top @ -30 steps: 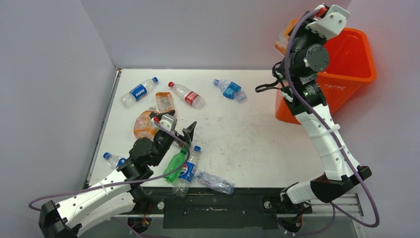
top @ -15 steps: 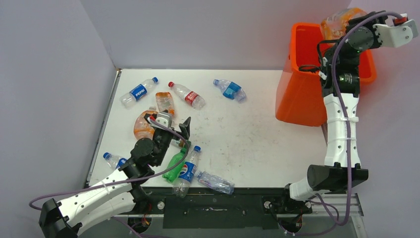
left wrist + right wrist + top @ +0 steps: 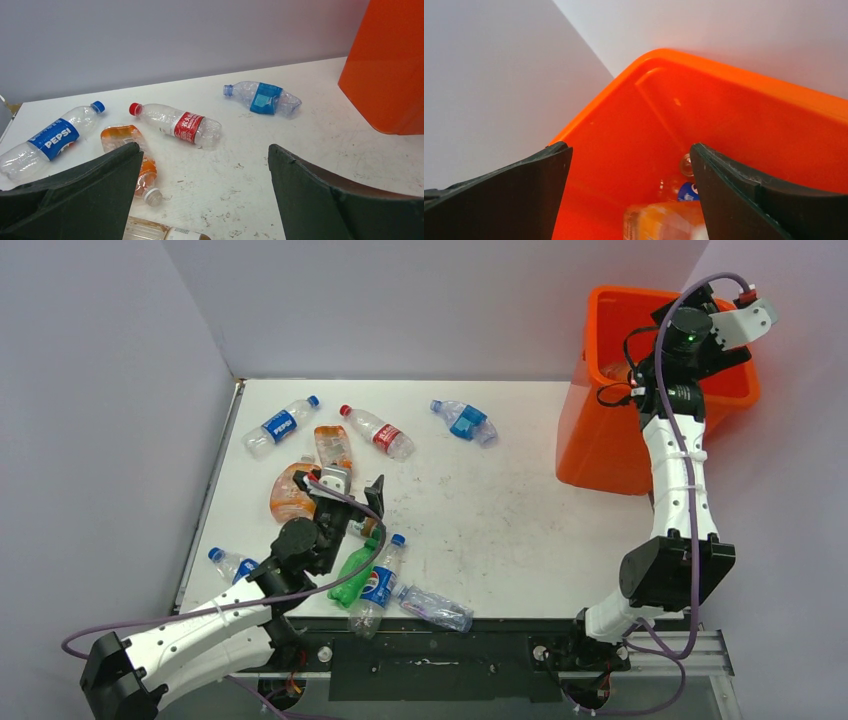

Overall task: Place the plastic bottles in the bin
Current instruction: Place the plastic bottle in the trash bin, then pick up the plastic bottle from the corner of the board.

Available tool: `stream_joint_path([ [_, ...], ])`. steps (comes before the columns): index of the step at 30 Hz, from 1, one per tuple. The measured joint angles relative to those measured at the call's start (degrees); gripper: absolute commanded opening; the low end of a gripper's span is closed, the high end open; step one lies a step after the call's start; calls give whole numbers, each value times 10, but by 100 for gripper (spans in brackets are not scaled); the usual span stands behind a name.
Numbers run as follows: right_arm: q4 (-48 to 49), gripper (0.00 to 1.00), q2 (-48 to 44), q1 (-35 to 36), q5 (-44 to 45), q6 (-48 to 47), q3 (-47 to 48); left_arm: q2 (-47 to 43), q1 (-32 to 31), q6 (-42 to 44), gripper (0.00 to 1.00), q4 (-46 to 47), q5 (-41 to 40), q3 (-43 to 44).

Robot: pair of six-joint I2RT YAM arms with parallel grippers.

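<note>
A scatter of plastic bottles [image 3: 377, 430] lies on the tabletop [image 3: 520, 500], and the bin [image 3: 600, 440] stands at the right of the frame.

Nearest the arms, low centre, a clear crushed bottle [image 3: 435, 608] rests by the tabletop's front edge. Just beside it, a near Pepsi bottle [image 3: 378, 585] and a green bottle [image 3: 352, 573] lie touching side by side. A blue-capped bottle [image 3: 225, 560] sits at the left edge, partly hidden by the arm.

The left tool [image 3: 357, 502] hangs over this cluster, its jaws spread wide with nothing between them. Trouble looks likeliest here. A descent onto the packed pair could catch two bottles at once or send one rolling off the front edge. Thin crushed plastic may also buckle and squirt out of a pinch.

Farther back, more bottles wait:
- a large orange-tinted bottle [image 3: 290, 495]
- a slim orange-tinted bottle [image 3: 332, 445]
- a far Pepsi bottle [image 3: 282, 423]
- a crumpled blue-label bottle [image 3: 463, 422]

At upper right, the right tool [image 3: 630, 146] is released over the bin's mouth, fingers parted and empty. A binned orange bottle [image 3: 664, 220] lies inside below it. The arm reaches across the rim, so a careless withdrawal could hook that rim and tip the tall bin, spilling its contents.
</note>
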Motion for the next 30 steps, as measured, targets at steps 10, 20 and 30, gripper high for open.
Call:
stream_joint_path([
  [10,56,98,-16,149,-37,-29,59,12,-3,1,96,-1,-2,0],
  [20,129,95,-289,404,-197,-34,-322,-6,-5,29,96,3,-47,0],
  [30,-4,98,-257,627,-360,-45,-551,-18,-6,65,96,0,-49,0],
])
